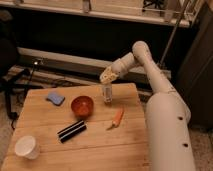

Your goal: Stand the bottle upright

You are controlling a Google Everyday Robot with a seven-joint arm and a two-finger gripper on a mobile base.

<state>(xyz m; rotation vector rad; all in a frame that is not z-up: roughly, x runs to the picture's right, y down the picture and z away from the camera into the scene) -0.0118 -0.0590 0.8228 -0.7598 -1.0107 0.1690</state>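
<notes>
While the bottle (107, 93) is lying on its side on the tabletop (95, 140) just in front of the bowl (82, 105), the tool (107, 76) is hovering above the table; grip state: cannot tell; task is not yet complete.

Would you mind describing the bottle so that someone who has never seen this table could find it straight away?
Start at the wooden table and go to its middle, just in front of the reddish bowl. The bottle lies on its side there. It is small and black, unlike the orange carrot lying further right and the white cup at the near left corner.
</notes>
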